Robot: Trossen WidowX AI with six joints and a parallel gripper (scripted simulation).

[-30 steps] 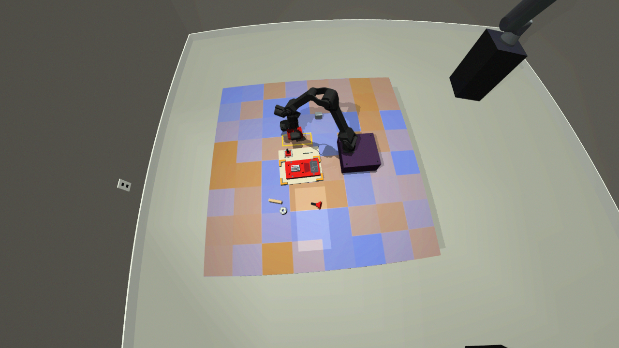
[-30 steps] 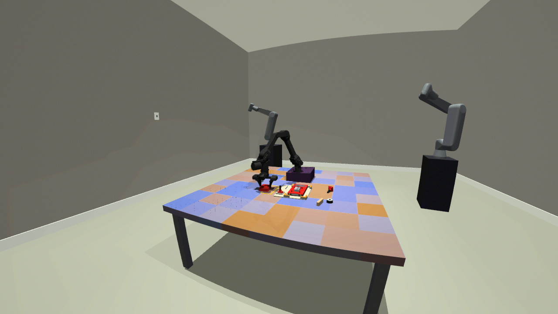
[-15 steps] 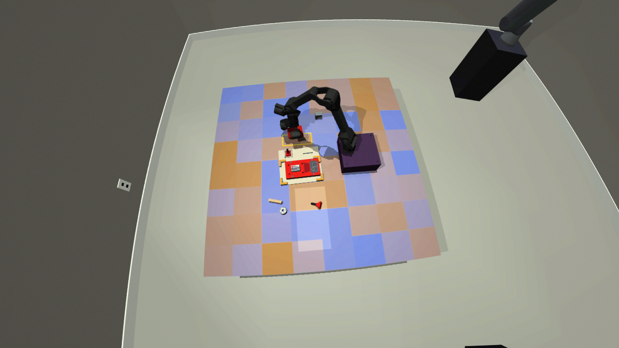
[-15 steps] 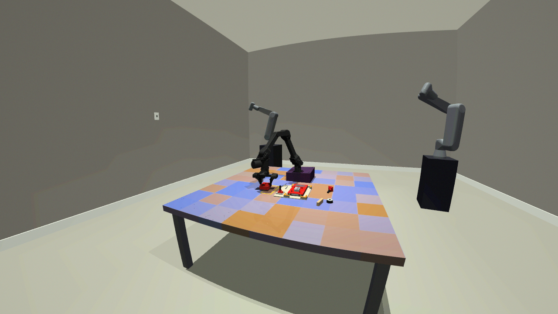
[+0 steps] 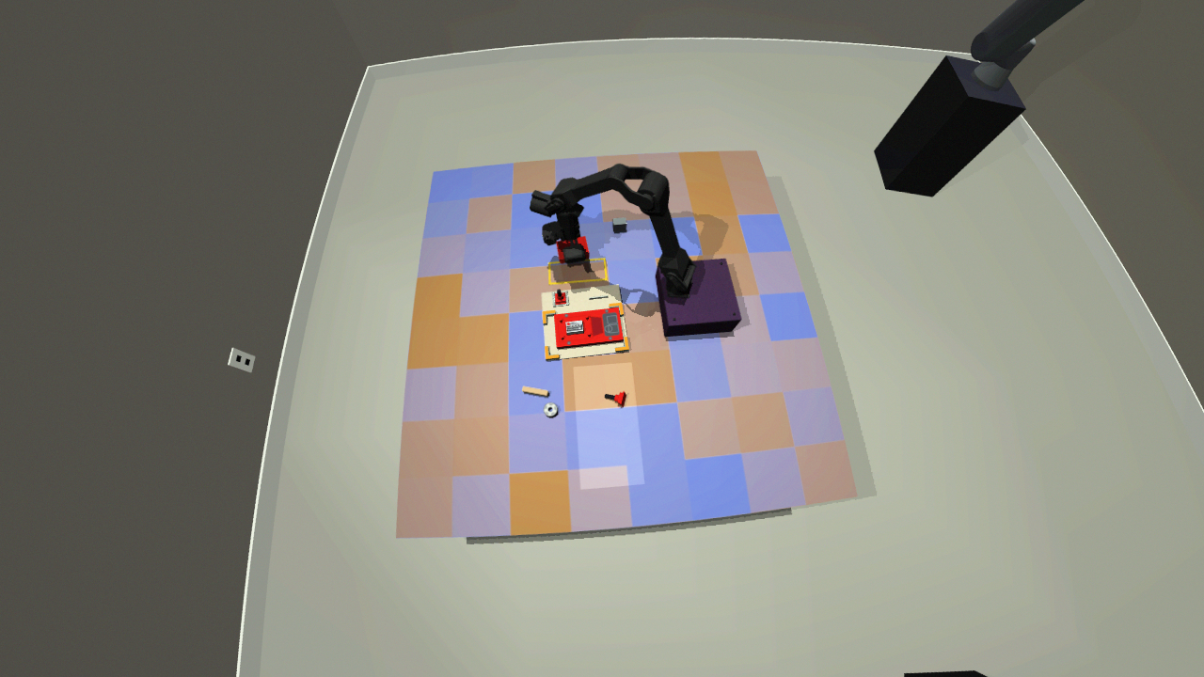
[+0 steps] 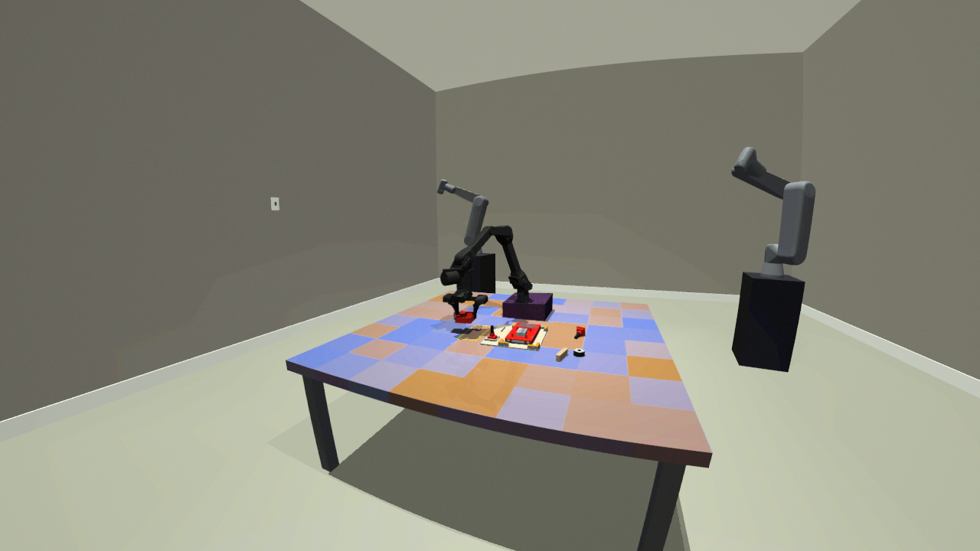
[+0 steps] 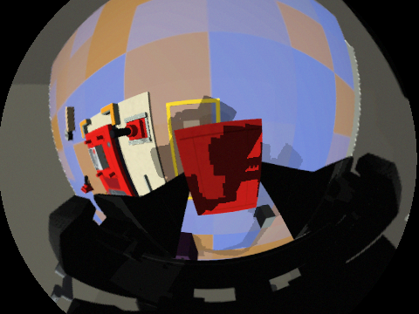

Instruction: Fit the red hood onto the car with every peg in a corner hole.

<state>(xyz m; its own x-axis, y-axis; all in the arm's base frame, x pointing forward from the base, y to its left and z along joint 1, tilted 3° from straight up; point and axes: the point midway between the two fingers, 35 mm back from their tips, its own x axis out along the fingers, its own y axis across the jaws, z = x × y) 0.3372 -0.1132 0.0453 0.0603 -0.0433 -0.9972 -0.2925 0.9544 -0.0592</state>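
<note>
While the claw (image 5: pixel 571 249) (image 6: pixel 465 314) (image 7: pixel 223 170) is closed on the red hood (image 5: pixel 579 243) (image 6: pixel 465 317) (image 7: pixel 227 170), it holds it just above the bench (image 5: pixel 471 337) (image 6: pixel 534 411) (image 7: pixel 166 65), near the jig (image 5: pixel 580 296) (image 6: pixel 488 342) (image 7: pixel 140 161) but apart from it. The fingers grip the hood from opposite sides. Between hood and jig, a yellow outline (image 5: pixel 548 274) (image 6: pixel 472 340) (image 7: pixel 192 101) marks the bench. In the jig sits the red chassis (image 5: pixel 580 340) (image 6: pixel 512 337) (image 7: pixel 114 161), its engine (image 5: pixel 574 326) (image 6: pixel 522 330) (image 7: pixel 99 157) in place and the deck not covered by the hood. A small red part with a black stem (image 5: pixel 561 298) (image 6: pixel 491 336) (image 7: pixel 137 129) stands on the jig's board, beside the chassis (the stem points up). Across the jig from the hood lie a wooden stick (image 5: pixel 535 391) (image 6: pixel 561 353) (image 7: pixel 70 119), a ring (image 5: pixel 546 411) (image 6: pixel 579 354) and another red piece (image 5: pixel 620 399) (image 6: pixel 580 331) (image 7: pixel 87 187). Well past the jig's hood side rests a gray block (image 5: pixel 619 225) (image 7: pixel 264 215); beside the jig is the arm's purple base (image 5: pixel 715 318) (image 6: pixel 541 308) (image 7: pixel 187 244).
</note>
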